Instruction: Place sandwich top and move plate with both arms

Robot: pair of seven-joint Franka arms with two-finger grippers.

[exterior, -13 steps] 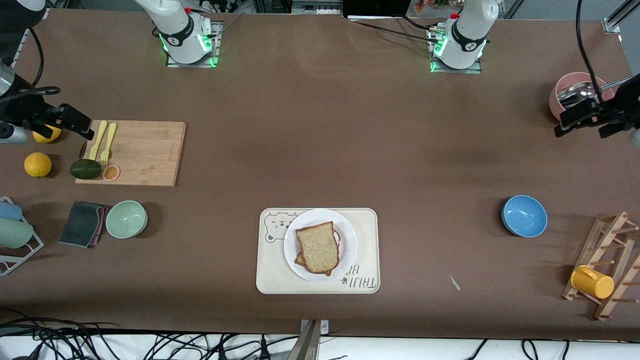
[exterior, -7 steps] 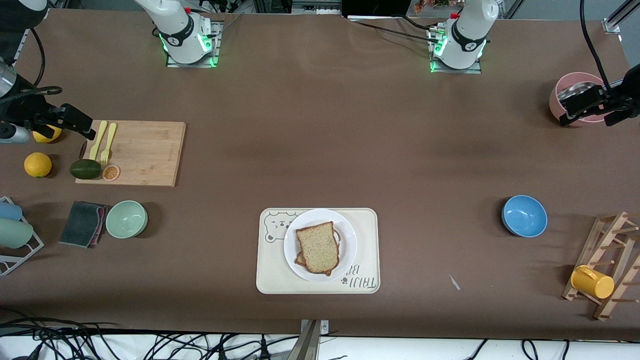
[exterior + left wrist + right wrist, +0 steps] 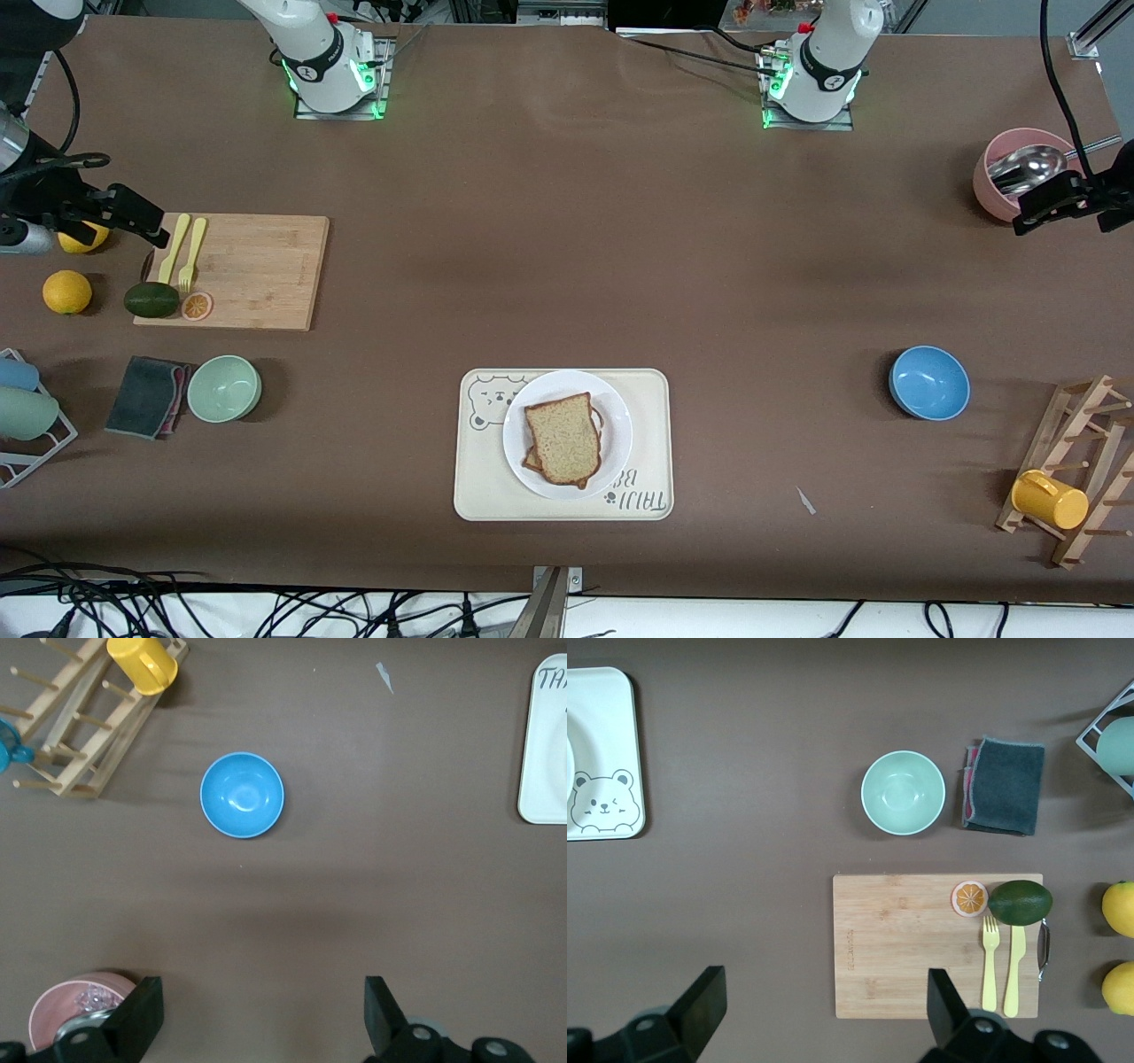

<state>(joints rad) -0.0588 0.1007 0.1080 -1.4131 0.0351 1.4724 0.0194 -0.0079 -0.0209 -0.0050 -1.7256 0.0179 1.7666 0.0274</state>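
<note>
1 sandwich top (image 3: 563, 437) lies on 1 round white plate (image 3: 611, 409), covering a lower slice whose edge peeks out beneath it. The plate sits on 1 cream bear tray (image 3: 483, 483) on the brown surface (image 3: 567, 266), near the front camera's edge.

The left tool (image 3: 261, 1019) hangs empty over the surface beside 1 pink bowl (image 3: 997, 182) that holds a metal ladle (image 3: 1028, 166); its 2 fingers (image 3: 142, 1014) are spread wide apart. The right tool (image 3: 824, 1010) is over the edge of 1 wooden cutting board (image 3: 257, 270), its 2 fingers (image 3: 700, 1005) also spread wide, gripping nothing.

On the board lie 2 yellow utensils (image 3: 184, 244), 1 avocado (image 3: 151, 299) and 1 orange slice (image 3: 197, 306). 2 lemons (image 3: 67, 291) lie beside it. There is 1 green bowl (image 3: 223, 388), 1 grey cloth (image 3: 146, 396), 1 blue bowl (image 3: 928, 383) and 1 yellow mug (image 3: 1050, 500) on a wooden rack (image 3: 1090, 416).
</note>
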